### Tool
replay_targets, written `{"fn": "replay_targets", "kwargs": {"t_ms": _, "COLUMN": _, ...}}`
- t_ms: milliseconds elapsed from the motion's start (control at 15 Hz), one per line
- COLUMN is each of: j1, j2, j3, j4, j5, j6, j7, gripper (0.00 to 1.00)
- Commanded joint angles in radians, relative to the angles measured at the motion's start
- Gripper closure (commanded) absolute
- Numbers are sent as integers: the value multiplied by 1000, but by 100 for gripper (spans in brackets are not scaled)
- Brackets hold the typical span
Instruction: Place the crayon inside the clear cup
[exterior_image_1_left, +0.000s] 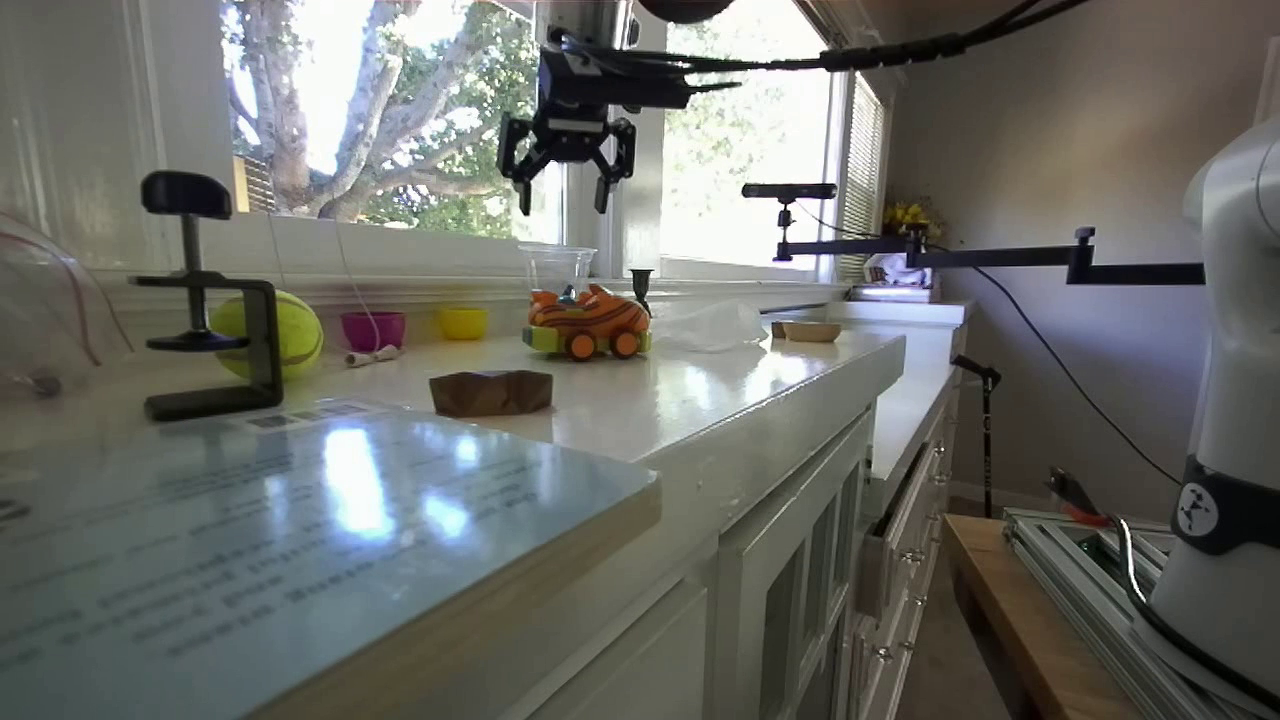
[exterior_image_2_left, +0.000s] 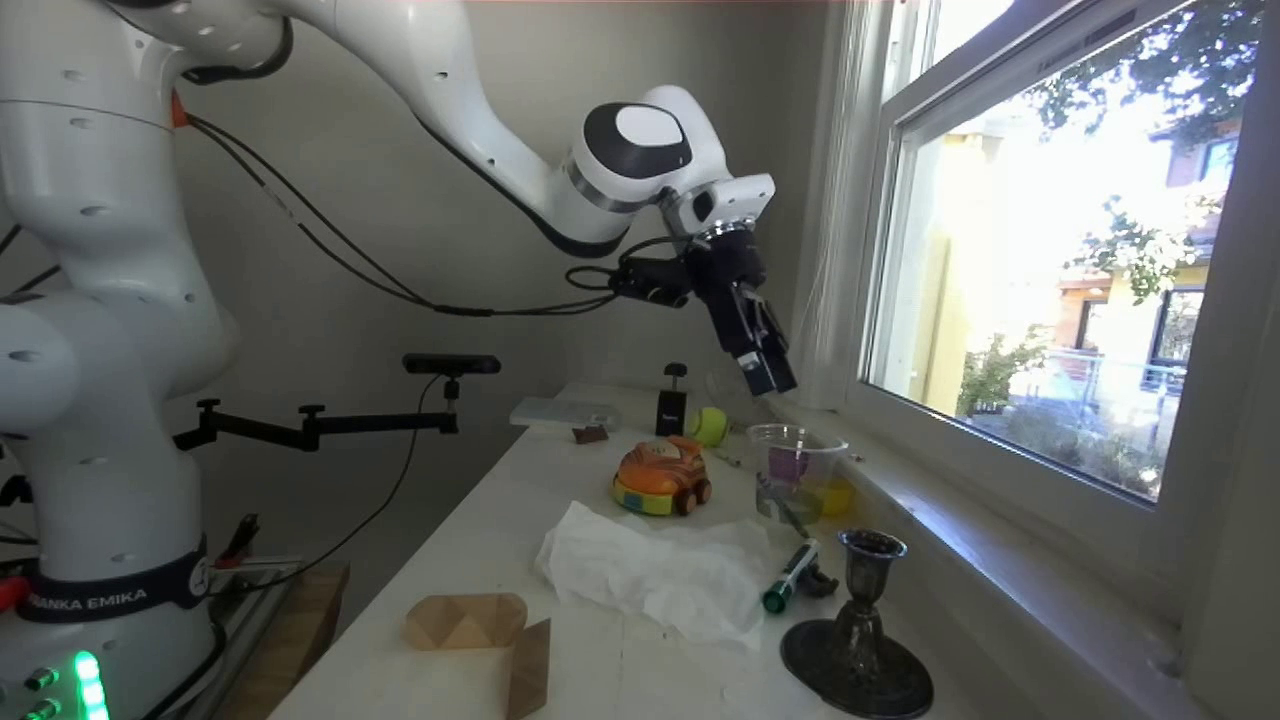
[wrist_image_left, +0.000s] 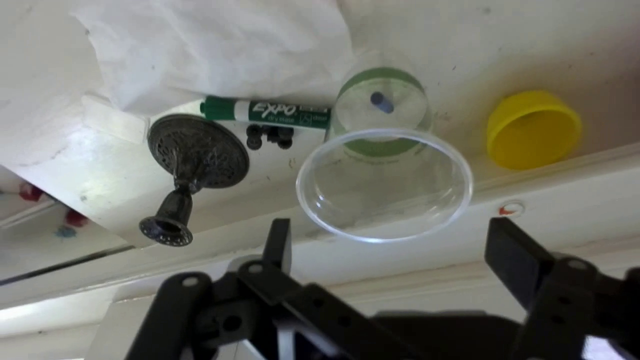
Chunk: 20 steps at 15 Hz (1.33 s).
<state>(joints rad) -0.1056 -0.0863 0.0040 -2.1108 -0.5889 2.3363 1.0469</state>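
Overhead, the angular black pincer (exterior_image_1_left: 563, 205) gaped; the stubby cylindrical crayon (wrist_image_left: 382, 102) rested inside the round-rimmed clear cup (wrist_image_left: 380, 185).

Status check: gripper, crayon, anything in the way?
Gripper open, nothing held, higher than clear cup. Crayon appears inside cup. Green marker close by; nothing seen between gripper and cup.

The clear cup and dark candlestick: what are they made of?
The clear cup looks like glossy plastic (see-through walls, shiny rim), though glass is possible. The candlestick seems metal, perhaps tarnished: dark, with dull glints and a patterned base.
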Motion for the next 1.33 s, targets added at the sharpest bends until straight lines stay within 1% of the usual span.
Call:
{"fn": "replay_targets", "kwargs": {"t_ms": 0, "j1": 34, "j2": -3, "j3": -12, "j4": 83, "j5": 257, "j6": -124, "j7": -182, "gripper": 0}}
{"fn": "replay_targets", "kwargs": {"t_ms": 133, "j1": 44, "j2": 0, "j3": -14, "j4": 124, "j5": 393, "j6": -191, "j7": -299, "gripper": 0}}
{"fn": "replay_targets", "kwargs": {"t_ms": 400, "j1": 51, "j2": 11, "j3": -20, "j4": 182, "j5": 598, "j6": -323, "j7": -516, "gripper": 0}}
{"fn": "replay_targets", "kwargs": {"t_ms": 600, "j1": 48, "j2": 22, "j3": -26, "j4": 214, "j5": 722, "j6": -440, "j7": -636, "gripper": 0}}
{"fn": "replay_targets", "kwargs": {"t_ms": 800, "j1": 45, "j2": 38, "j3": -35, "j4": 238, "j5": 806, "j6": -565, "j7": -727, "gripper": 0}}
{"fn": "replay_targets", "kwargs": {"t_ms": 867, "j1": 44, "j2": 42, "j3": -34, "j4": 237, "j5": 790, "j6": -591, "j7": -747, "gripper": 0}}
{"fn": "replay_targets", "kwargs": {"t_ms": 933, "j1": 45, "j2": 45, "j3": -30, "j4": 233, "j5": 745, "j6": -598, "j7": -760, "gripper": 0}}
{"fn": "replay_targets", "kwargs": {"t_ms": 1067, "j1": 49, "j2": 45, "j3": -16, "j4": 214, "j5": 597, "j6": -551, "j7": -754, "gripper": 0}}
{"fn": "replay_targets", "kwargs": {"t_ms": 1267, "j1": 56, "j2": 47, "j3": -14, "j4": 198, "j5": 462, "j6": -500, "j7": -780, "gripper": 0}}
